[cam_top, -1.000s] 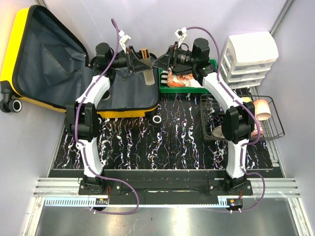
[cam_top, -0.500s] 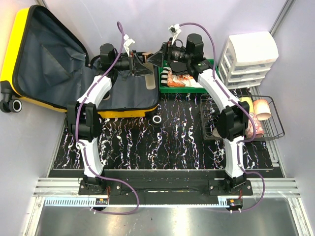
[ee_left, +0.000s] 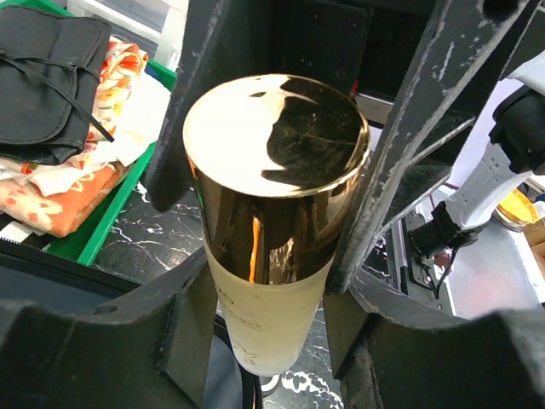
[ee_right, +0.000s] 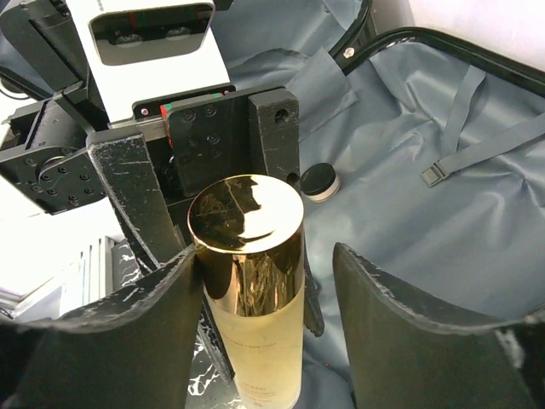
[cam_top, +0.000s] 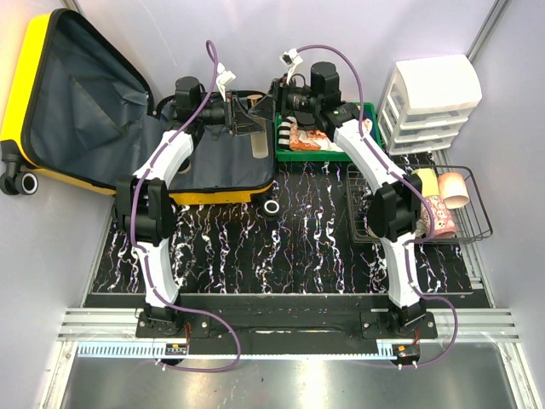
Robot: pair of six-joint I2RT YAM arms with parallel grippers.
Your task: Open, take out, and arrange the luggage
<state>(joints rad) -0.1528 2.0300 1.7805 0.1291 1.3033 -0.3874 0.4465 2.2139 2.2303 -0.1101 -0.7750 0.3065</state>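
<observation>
My left pincer [ee_left: 264, 341] pinches the bottle [ee_left: 271, 221] above the luggage [cam_top: 51, 94] so my right pincer [ee_right: 268, 294], spread around its gold cap [ee_right: 245, 209], can take it over.

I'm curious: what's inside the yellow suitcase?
The suitcase shows grey lining, a buckled strap and a small black-lidded jar. The left fingers and gold-capped bottle hide part of it.

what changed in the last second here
The right pincer swung left to the gold-capped bottle and now straddles its cap, not yet clamped. The left pincer kept hold of the bottle over the open luggage, which stayed put, as did the green tray.
</observation>
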